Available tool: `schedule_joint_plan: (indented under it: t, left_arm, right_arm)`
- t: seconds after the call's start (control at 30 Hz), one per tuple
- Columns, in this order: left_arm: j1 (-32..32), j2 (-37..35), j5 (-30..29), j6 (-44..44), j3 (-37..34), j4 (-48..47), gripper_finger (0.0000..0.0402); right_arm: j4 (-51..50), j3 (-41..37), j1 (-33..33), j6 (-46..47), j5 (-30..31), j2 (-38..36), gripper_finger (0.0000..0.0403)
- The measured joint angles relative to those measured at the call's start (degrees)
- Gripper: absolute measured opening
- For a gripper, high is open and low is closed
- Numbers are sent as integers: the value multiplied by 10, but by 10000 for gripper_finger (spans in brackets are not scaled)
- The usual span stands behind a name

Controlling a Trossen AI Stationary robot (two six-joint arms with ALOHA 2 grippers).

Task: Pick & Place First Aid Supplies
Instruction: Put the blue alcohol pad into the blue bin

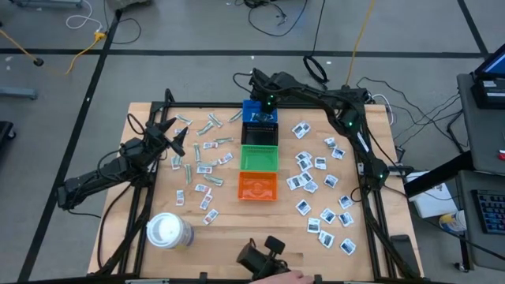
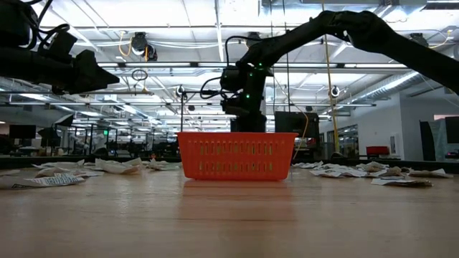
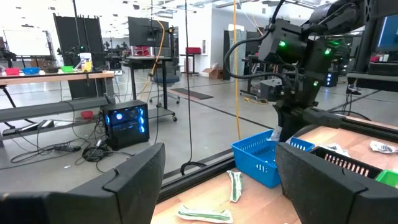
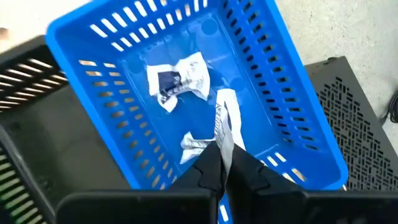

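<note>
Many small first aid packets lie flat on the table, pale green-grey wrappers and strips on the left [image 1: 201,158] and white squares with blue print on the right [image 1: 316,185]. Four bins stand in a row down the middle. My right gripper [image 4: 225,163] hovers over the blue bin [image 1: 254,106] at the far end, shut on a white packet [image 4: 225,121]. Two more crumpled packets [image 4: 175,81] rest on that bin's floor. My left gripper [image 1: 172,139] waits open and level over the table's left side, nothing between its fingers. My right gripper pinches one end of the white packet [image 4: 222,148] between its two fingertips. The fingers slant steeply down from above. The packet's free end [image 4: 224,99] sticks out past the fingertips over the blue bin's floor; whether it touches the floor I cannot tell.
Toward the near edge from the blue bin stand a black bin [image 1: 259,132], a green bin [image 1: 259,158] and an orange bin [image 1: 258,186]. A large white tub [image 1: 169,231] sits at the near left. A black device [image 1: 260,254] and a person's hand [image 1: 278,277] are at the near edge.
</note>
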Motion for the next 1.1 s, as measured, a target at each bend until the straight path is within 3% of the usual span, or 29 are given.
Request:
schedule_joint_plan:
  t: [0.2, 0.57, 1.1]
  left_arm:
    - [0, 0, 0, 0, 0, 0, 305]
    - [0, 0, 0, 0, 0, 0, 306]
    - [0, 0, 0, 0, 0, 0, 306]
  right_arm:
    - [5, 0, 2, -10, 1, -1, 38]
    - [-20, 0, 2, 20, -1, -3, 140]
    - [-203, -1, 1, 54, 0, -38, 141]
